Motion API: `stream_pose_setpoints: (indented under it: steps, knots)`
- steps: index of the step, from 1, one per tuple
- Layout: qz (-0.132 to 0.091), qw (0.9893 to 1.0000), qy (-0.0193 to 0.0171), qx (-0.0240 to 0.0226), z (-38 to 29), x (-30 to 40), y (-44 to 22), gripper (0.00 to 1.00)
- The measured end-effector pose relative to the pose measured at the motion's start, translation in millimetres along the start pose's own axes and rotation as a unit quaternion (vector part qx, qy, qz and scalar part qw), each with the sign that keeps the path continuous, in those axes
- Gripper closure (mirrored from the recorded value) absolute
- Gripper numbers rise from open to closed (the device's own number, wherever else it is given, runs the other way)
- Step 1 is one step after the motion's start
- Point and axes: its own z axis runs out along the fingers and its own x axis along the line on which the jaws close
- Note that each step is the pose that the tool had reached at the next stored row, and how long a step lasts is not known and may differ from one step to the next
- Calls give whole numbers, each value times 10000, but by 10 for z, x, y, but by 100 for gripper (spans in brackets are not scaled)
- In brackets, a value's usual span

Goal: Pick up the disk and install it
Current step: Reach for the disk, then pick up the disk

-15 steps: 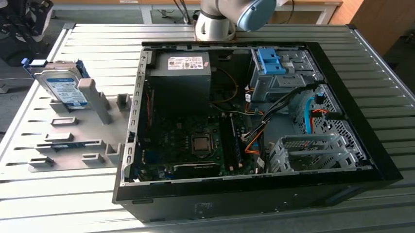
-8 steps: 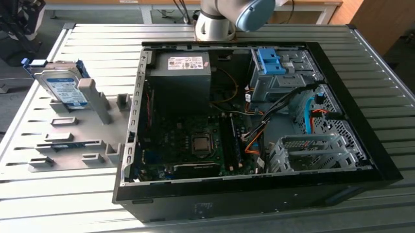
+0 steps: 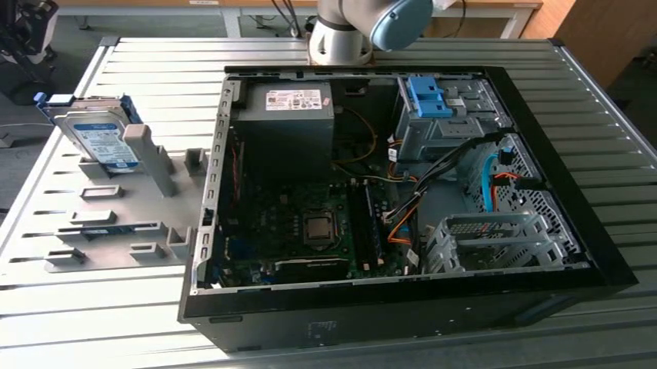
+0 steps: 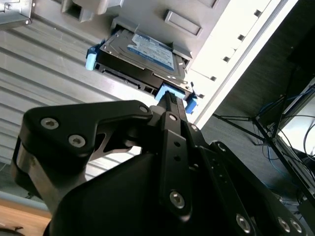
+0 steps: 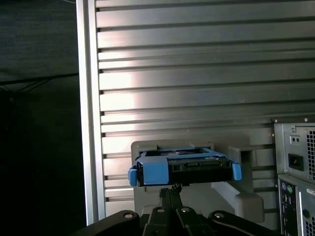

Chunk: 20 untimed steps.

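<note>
Disk (image 4: 147, 51) upright in grey holder (image 3: 154, 163), ahead of closed fingers (image 4: 173, 118), apart.

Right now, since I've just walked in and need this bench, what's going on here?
A Universal Robots arm is set up for a hard-drive install. The disk sits on edge in a grey holder, at the exterior view's left of the open computer case. The gripper is shut, holds nothing and points at the disk in both wrist views.

Looking like a robotics workshop, judging by the slotted metal surface (image 3: 92, 323), the opened computer case (image 3: 359, 332), the grey fixtures (image 3: 123, 223) and the arm base (image 3: 339, 40).
</note>
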Motion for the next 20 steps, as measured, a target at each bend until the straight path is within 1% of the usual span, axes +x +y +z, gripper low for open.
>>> stream_pose_setpoints:
  steps: [2,4,15,17,20]
  knots:
    - [-1,10000,0,0,-1,0,0,89]
    - [0,10000,0,1,-1,16,-1,89]
    - [-6,10000,0,2,-1,16,-1,89]
    - [-69,10000,3,1,1,16,-1,89]
    - [-324,9995,13,0,6,16,-1,89]
